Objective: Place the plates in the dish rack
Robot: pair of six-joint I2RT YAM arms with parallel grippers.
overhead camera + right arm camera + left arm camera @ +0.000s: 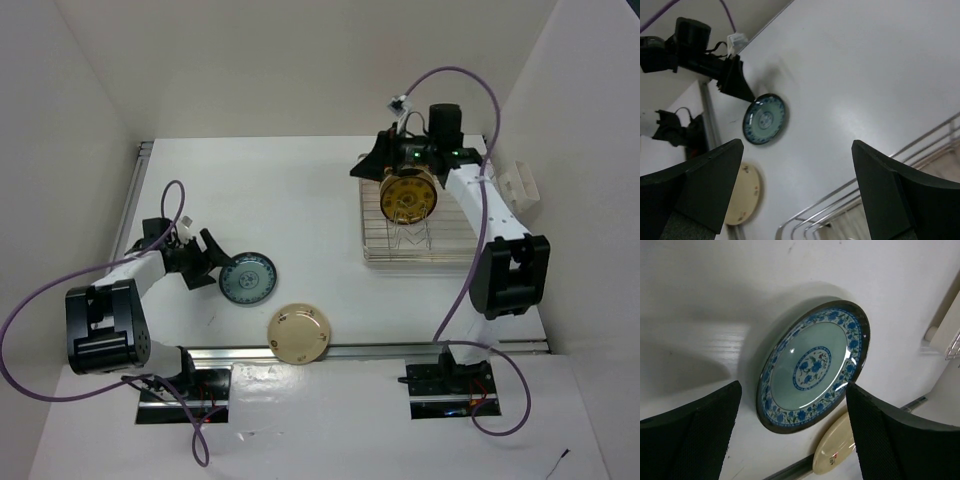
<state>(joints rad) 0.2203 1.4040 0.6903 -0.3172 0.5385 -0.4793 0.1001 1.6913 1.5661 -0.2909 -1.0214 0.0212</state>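
A blue-teal patterned plate (247, 278) (812, 365) lies flat on the white table at the left. My left gripper (209, 262) (794, 387) is open just left of it, with its fingers (695, 435) either side of the plate's near rim and not gripping it. A cream plate (299, 332) (835, 447) (742, 195) lies near the front rail. The silver wire dish rack (420, 245) (865, 200) stands at the right. A dark brown and gold plate (408, 195) stands upright in it. My right gripper (375, 160) (797, 145) hangs open and empty above the rack's far-left corner.
A small white bracket (520, 185) sits right of the rack against the side wall. A metal rail (400, 350) runs along the table's front edge. White walls close in the left, back and right sides. Purple cables loop off both arms.
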